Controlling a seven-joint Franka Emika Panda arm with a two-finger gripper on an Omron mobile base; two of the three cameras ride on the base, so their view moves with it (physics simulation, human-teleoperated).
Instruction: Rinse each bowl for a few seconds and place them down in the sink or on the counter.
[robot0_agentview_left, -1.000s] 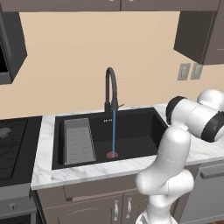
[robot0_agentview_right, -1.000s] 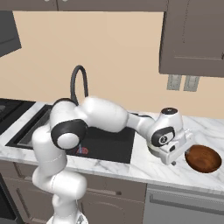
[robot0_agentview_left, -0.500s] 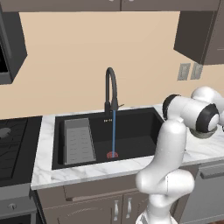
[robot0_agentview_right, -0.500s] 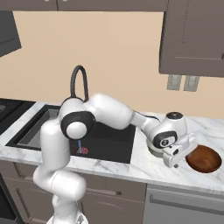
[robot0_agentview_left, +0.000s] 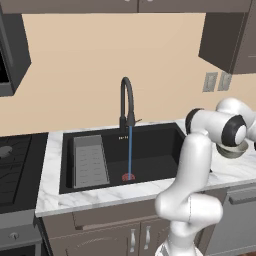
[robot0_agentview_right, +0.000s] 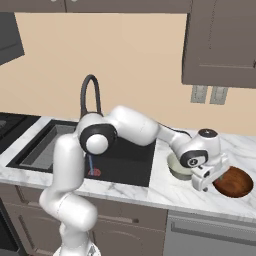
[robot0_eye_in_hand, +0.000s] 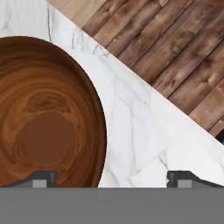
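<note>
The gripper (robot0_eye_in_hand: 112, 177) had its jaws set wide apart, only the two dark tips poking up at the bottom of the hand view, with nothing between them but the rim of the wooden bowl (robot0_eye_in_hand: 48, 118) and bare marble. The left tip sat over the bowl's edge and the right tip over the counter (robot0_eye_in_hand: 144, 131); whether either touched anything could not be told. The bowl was cut off at the left and bottom of that view, and past the counter's edge lay a wood-plank floor (robot0_eye_in_hand: 175, 52).

From the right base view the gripper (robot0_agentview_right: 212, 177) hung low at the near edge of the wooden bowl (robot0_agentview_right: 234, 182), which sat on the counter (robot0_agentview_right: 165, 192) well to the right of the sink (robot0_agentview_right: 127, 162). The pale bowl (robot0_agentview_right: 176, 167) stood just beside the sink (partly hidden behind the wrist). In the left base view the arm blocked the counter, leaving a good part of the pale bowl (robot0_agentview_left: 232, 151). Water (robot0_agentview_left: 129, 150) ran from the faucet (robot0_agentview_left: 127, 102) onto the red drain (robot0_agentview_left: 128, 176), beside the ribbed tray (robot0_agentview_left: 90, 161).
</note>
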